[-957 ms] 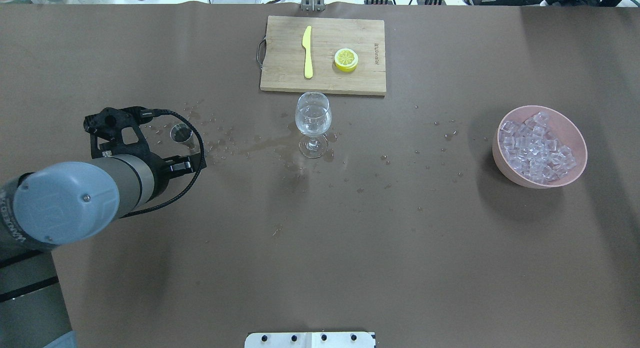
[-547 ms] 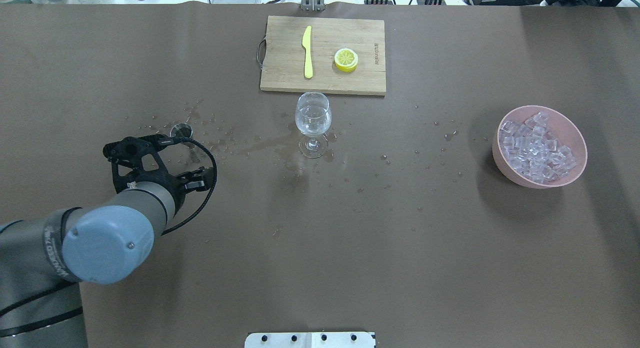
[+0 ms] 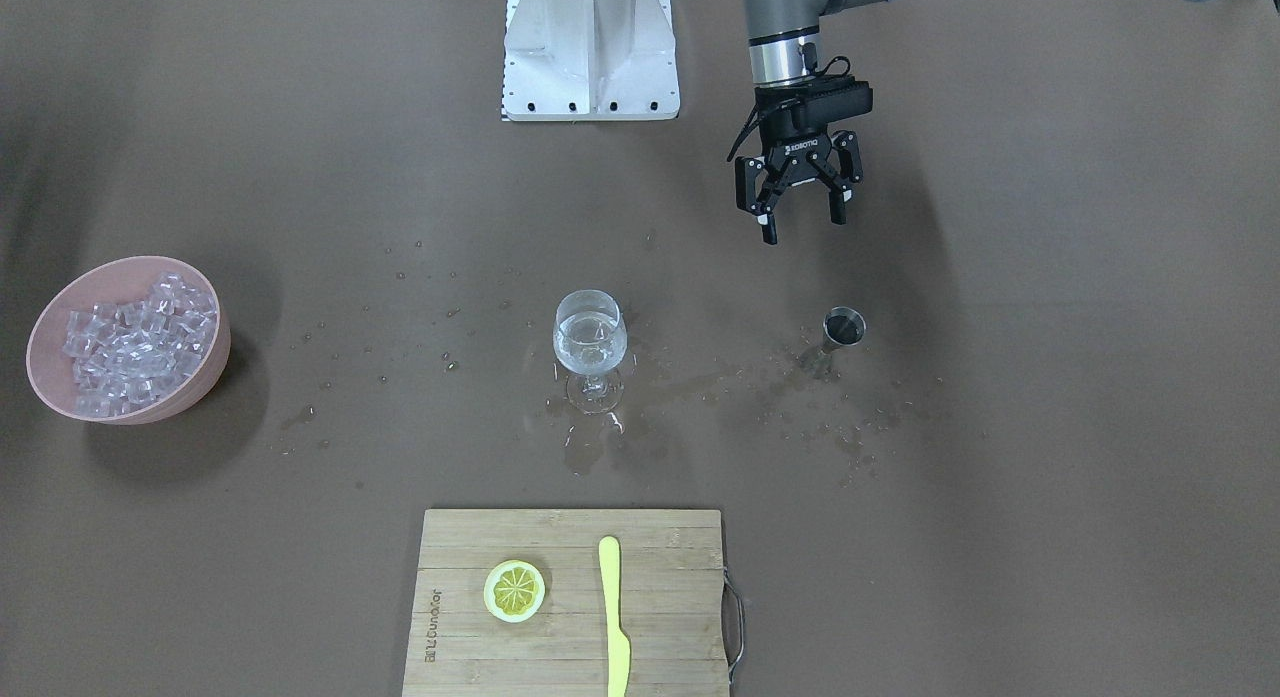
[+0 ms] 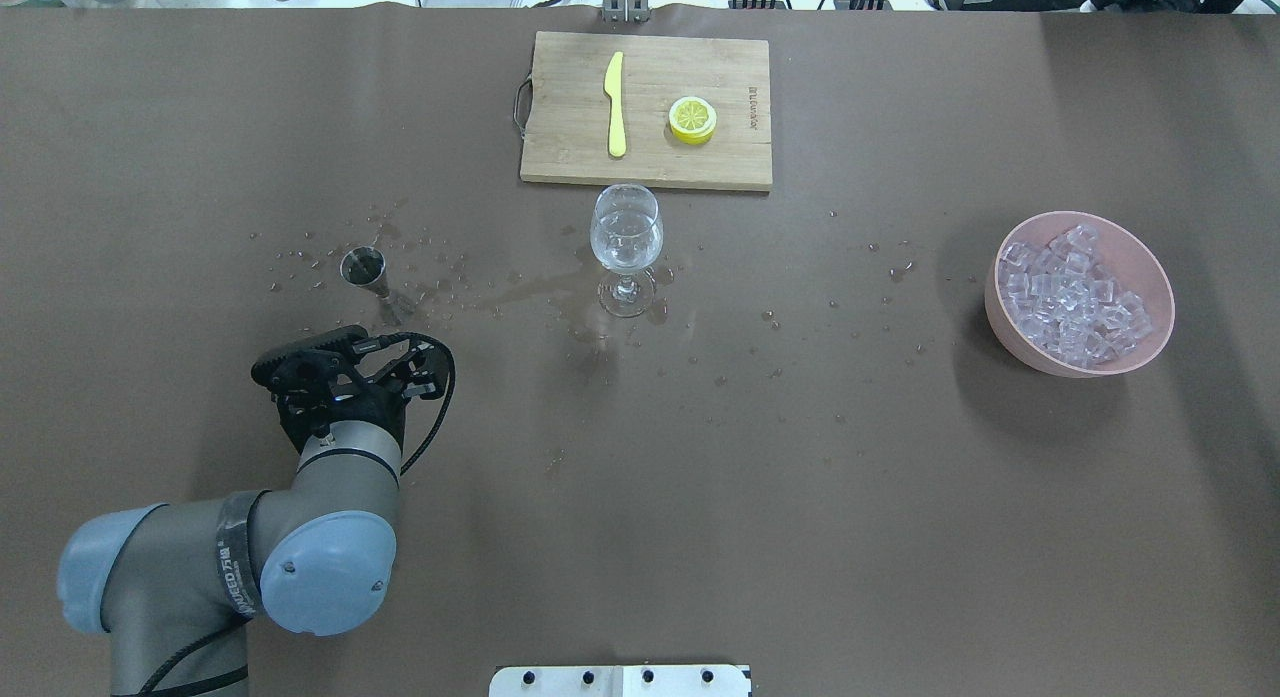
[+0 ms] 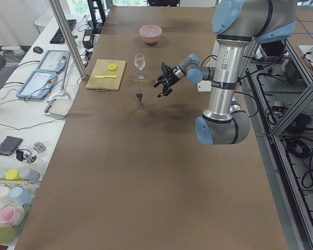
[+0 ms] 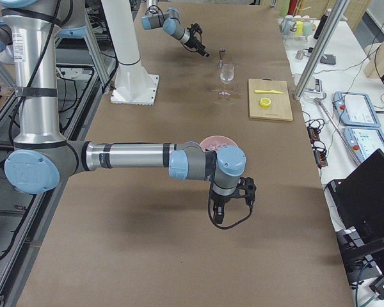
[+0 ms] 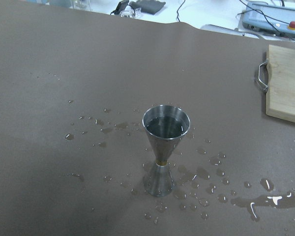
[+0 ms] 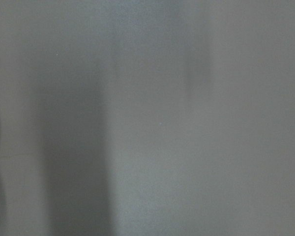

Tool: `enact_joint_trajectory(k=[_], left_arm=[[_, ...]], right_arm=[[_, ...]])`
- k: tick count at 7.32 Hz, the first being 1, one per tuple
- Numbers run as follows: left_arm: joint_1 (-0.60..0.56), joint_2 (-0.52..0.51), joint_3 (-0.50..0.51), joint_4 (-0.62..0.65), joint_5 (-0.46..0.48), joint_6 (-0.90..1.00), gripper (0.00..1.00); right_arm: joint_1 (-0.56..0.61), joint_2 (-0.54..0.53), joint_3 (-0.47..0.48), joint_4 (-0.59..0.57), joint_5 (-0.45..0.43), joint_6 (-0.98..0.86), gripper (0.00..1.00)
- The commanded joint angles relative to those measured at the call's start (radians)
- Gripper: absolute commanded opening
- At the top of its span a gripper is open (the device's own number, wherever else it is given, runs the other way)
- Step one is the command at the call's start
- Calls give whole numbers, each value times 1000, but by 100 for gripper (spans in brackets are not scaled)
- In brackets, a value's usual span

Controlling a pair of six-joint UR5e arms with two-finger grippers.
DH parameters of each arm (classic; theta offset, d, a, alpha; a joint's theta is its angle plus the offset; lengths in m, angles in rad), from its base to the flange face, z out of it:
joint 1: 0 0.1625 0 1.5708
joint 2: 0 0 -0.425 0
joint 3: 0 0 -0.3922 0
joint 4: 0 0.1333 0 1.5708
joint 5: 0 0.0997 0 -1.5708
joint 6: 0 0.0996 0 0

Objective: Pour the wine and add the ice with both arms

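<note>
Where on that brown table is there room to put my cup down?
The widest bare stretch lies between the wine glass and the pink bowl of ice, toward the white stand. Both sides of the cutting board are bare too. It is wet and crowded between the glass and the metal jigger, near the open left claw.
</note>
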Motion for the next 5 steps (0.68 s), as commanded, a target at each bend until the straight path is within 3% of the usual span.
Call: enact_joint_trajectory(k=[1, 5], left_arm=[[1, -20, 68, 0, 69, -5, 98], [4, -69, 209, -8, 151, -3, 98]], right_arm=[[0, 0, 4, 0, 28, 1, 100], [0, 8, 1, -2, 48, 1, 100]])
